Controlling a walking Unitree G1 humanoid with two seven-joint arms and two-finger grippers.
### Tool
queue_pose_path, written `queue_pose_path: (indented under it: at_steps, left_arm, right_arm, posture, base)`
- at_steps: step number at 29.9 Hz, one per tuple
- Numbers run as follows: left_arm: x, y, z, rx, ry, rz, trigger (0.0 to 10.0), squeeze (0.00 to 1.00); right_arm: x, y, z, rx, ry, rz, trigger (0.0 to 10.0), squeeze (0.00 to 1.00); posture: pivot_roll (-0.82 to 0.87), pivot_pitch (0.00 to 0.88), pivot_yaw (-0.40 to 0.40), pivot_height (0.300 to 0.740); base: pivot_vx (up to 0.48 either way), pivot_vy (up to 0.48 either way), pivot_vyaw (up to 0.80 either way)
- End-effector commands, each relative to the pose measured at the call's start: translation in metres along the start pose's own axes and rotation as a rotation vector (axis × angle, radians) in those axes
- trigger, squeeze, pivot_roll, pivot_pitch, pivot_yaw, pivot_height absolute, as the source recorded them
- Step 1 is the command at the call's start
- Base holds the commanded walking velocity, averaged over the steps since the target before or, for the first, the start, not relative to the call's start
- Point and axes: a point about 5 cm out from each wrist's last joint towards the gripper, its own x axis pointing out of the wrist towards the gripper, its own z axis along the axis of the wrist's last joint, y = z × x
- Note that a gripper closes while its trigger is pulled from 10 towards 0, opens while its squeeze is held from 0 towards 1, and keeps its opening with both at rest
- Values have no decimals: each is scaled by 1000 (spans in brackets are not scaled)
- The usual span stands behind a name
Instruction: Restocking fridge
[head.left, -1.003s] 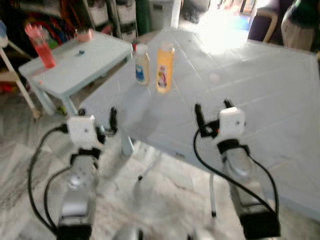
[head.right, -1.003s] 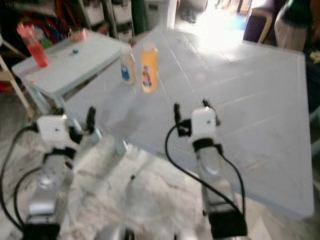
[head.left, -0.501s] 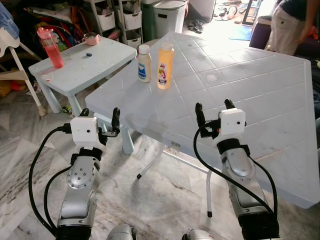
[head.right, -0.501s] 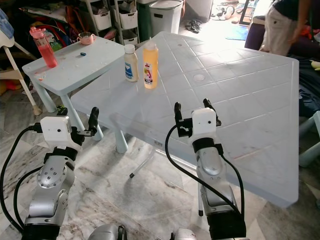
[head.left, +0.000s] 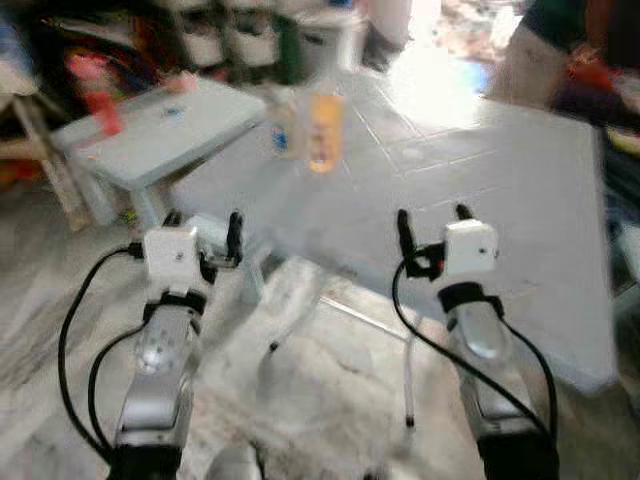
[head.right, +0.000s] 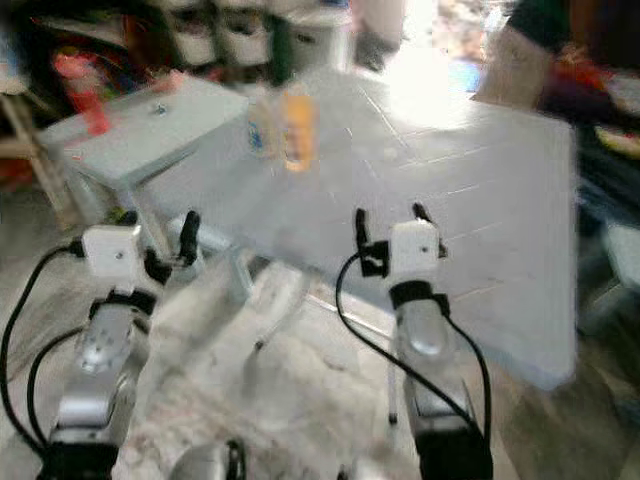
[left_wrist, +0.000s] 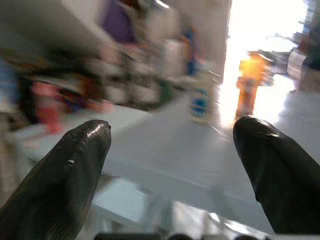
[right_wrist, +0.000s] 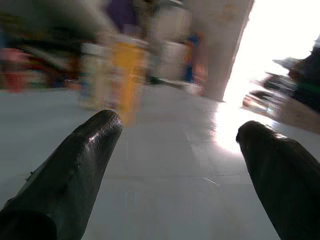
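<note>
Blurred though the head views are, two bottles stand upright side by side near the far left corner of a large pale grey-white plastic table with a diamond-grid top (head.left: 520, 170): a tall orange bottle with a yellow cap (head.left: 324, 130) and, just beside it on the robot's left, a shorter white bottle with a blue label (head.left: 283, 127). Their labels cannot be read. Left of the large table sits a small low light-blue table (head.left: 160, 135) carrying a red translucent drink bottle (head.left: 100, 95), well apart from the two bottles. The left gripper (head.left: 203, 232) is raised in front of the robot, off the near edge of the large table and above the marbled floor, its two long black fingers pointing level forward, spread wide with nothing between them. The right gripper (head.left: 432, 222) is held at about the same height over the near edge of the large table, fingers likewise parted and empty. Both grippers are well short of the bottles. A person in light trousers (head.left: 535, 55) stands at the far right of the room.
</note>
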Motion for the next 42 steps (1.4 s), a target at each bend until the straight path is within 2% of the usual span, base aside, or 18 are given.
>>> queue_pose_path:
  at_steps: [1, 3, 4, 5, 7, 14, 24, 33, 36, 37, 38, 40, 42]
  left_arm:
    - [-5, 5, -7, 9, 33, 13, 10000, 0]
    - [-5, 5, -7, 9, 33, 13, 10000, 0]
    - [-4, 6, -6, 9, 34, 11, 10000, 0]
    - [-5, 2, -12, 6, 59, -2, 10000, 0]
    - [-5, -4, -19, 4, 95, -20, 10000, 0]
    - [-7, -2, -23, 7, 115, -5, 10000, 0]
    - [-6, -4, -26, -14, 133, -7, 10000, 0]
    - [-3, -2, -26, -19, 139, 4, 10000, 0]
    - [-2, -3, -26, -31, 141, -8, 10000, 0]
    - [-2, -5, -25, -32, 140, -14, 10000, 0]
    - [-2, -5, -25, -32, 140, -15, 10000, 0]
    - [-2, -5, -26, -32, 140, -16, 10000, 0]
    - [-2, -6, -26, -32, 140, -20, 10000, 0]
  right_arm:
    - [2, 4, 5, 9, -18, 9, 10000, 0]
    - [2, 4, 5, 9, -18, 9, 10000, 0]
    - [2, 3, 5, 10, -13, 4, 10000, 0]
    - [1, -1, 4, 36, -6, -7, 10000, 0]
    - [0, -5, 1, 74, 5, -22, 10000, 0]
    - [0, -7, 0, 34, 16, -34, 10000, 0]
    - [0, -6, -2, 74, 23, -8, 10000, 0]
    - [1, -9, -3, 60, 34, -36, 10000, 0]
    - [1, -10, -6, 5, 54, -75, 10000, 0]
    - [-1, -7, -9, 95, 84, -47, 10000, 0]
    - [-1, -6, -10, 123, 93, -41, 10000, 0]
    - [-1, -7, -9, 118, 85, -67, 10000, 0]
    - [1, -11, -7, 42, 48, -93, 10000, 0]
  posture:
    - [55, 29, 22, 740]
    - [55, 29, 22, 740]
    - [0, 0, 0, 740]
    - [41, 23, 35, 740]
    - [43, 22, 35, 740]
    - [42, 19, 36, 740]
    - [40, 23, 34, 740]
    - [38, 26, 33, 740]
    - [38, 28, 32, 740]
    - [38, 29, 32, 740]
    - [38, 30, 32, 740]
    - [37, 31, 32, 740]
    - [37, 32, 32, 740]
  base:
    - [0, 0, 0]
    - [0, 0, 0]
    - [0, 0, 0]
    - [0, 0, 0]
    - [0, 0, 0]
    - [0, 0, 0]
    - [0, 0, 0]
    - [0, 0, 0]
    - [0, 0, 0]
    - [0, 292, 0]
    - [0, 292, 0]
    - [0, 300, 0]
    - [0, 302, 0]
